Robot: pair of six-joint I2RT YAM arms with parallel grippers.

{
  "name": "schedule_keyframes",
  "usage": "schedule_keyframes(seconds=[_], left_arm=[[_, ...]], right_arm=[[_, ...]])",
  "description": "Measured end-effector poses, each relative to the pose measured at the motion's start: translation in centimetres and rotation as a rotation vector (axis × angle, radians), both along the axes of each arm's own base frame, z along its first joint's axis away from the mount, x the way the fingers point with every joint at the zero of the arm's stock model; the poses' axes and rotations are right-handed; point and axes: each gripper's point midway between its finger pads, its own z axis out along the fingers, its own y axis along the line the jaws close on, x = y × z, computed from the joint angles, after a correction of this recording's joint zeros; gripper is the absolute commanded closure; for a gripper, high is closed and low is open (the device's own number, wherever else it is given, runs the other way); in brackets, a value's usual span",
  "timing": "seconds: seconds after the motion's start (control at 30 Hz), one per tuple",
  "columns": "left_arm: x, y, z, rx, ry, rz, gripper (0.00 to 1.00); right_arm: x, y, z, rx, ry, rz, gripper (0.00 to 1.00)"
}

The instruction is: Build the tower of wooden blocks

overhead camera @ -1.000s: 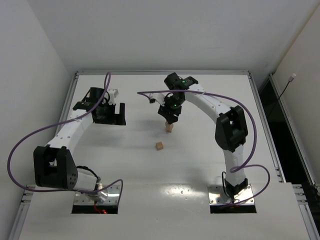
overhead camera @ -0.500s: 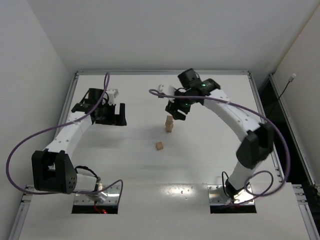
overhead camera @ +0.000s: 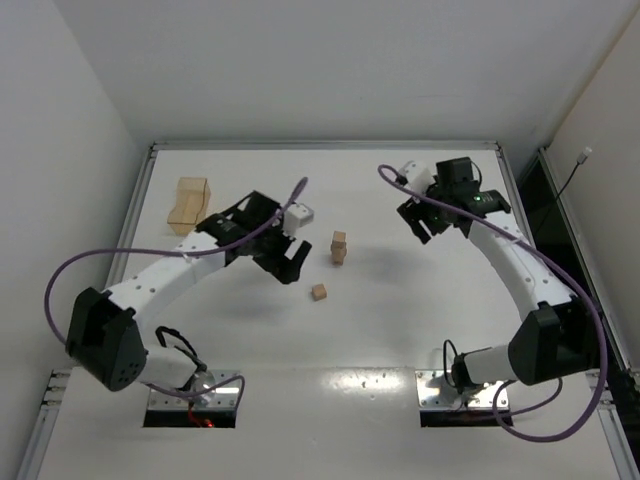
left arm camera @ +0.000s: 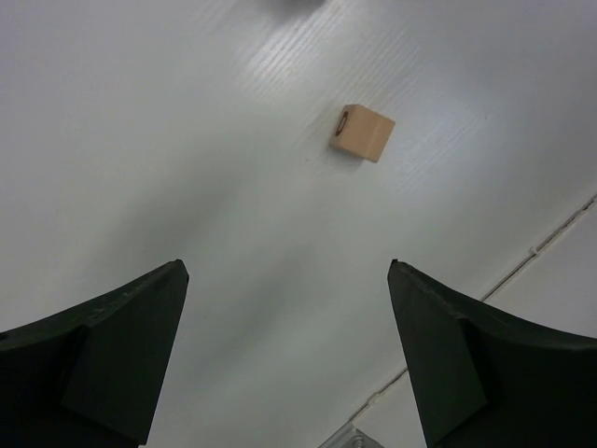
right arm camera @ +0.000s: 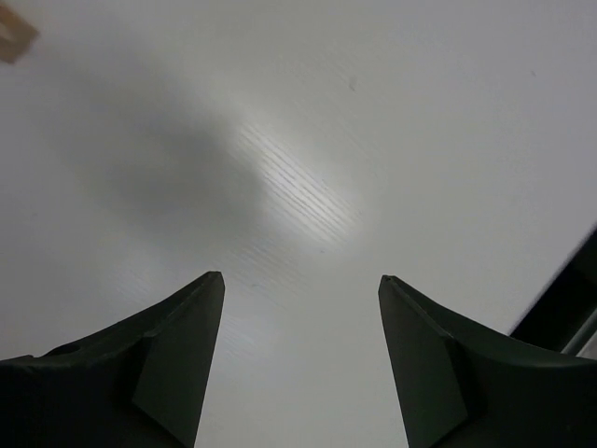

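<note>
**Top view.** The block tower [overhead camera: 339,248] stands upright near the middle of the desk [overhead camera: 400,330], slightly towards the far edge. It is a narrow stack of small tan cubes, and I cannot count them reliably from this height. A loose cube [overhead camera: 319,292] lies apart from the tower, a little nearer the near edge and slightly left of it. A wooden tray [overhead camera: 188,203] sits close to the far left corner. The left gripper [overhead camera: 288,266] hangs left of the tower and near the loose cube, its jaws spread wide with nothing in them. The right gripper [overhead camera: 424,226] is well to the right of the tower, towards the far right corner, its jaws parted and empty.

**Left wrist view.** The left gripper [left arm camera: 287,271] has its fingers wide apart, with only bare desk between them. The loose cube [left arm camera: 362,133] lies flat ahead of the fingers and slightly right, untouched, with a small dark ring on one face.

**Right wrist view.** The right gripper [right arm camera: 300,278] is likewise spread, holding nothing, over plain white surface. A tan sliver of wood [right arm camera: 11,37] shows at the upper left corner of the view — I cannot tell which piece it belongs to.
</note>
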Motion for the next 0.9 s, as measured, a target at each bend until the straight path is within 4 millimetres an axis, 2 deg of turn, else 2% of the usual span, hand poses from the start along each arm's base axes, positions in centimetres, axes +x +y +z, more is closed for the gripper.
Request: schedule_keyframes(seconds=[0.07,0.13,0.2,0.3,0.47,0.63,0.9], left_arm=[[0.0,-2.2,-0.5,0.039,-0.005,-0.070,0.18],[-0.2,-4.2,-1.3,0.070,-0.010,-0.132,0.20],[-0.7,-5.6,-2.4,0.098,-0.010,-0.180,0.23],[-1.6,-7.1,-3.5,0.129,-0.022,-0.240,0.30],[-2.3,-8.6,-4.7,0.166,-0.086,-0.317,0.31],[-2.3,-8.1,-6.9,0.229,-0.111,-0.347,0.37],[-1.3,-8.2,-9.7,0.291,-0.129,-0.385,0.38]], right_arm=[[0.2,-2.7,-0.5,0.004,0.012,-0.096,0.34],[0.6,-5.2,-0.2,0.018,-0.004,-0.185,0.34],[0.6,-6.9,0.5,0.034,-0.029,-0.242,0.34],[0.7,-8.3,1.6,0.060,-0.067,-0.294,0.34],[0.7,-9.2,1.9,0.104,-0.073,-0.329,0.34],[0.6,-9.4,1.8,0.134,-0.066,-0.334,0.34],[0.7,-9.3,1.2,0.159,-0.043,-0.335,0.34]])
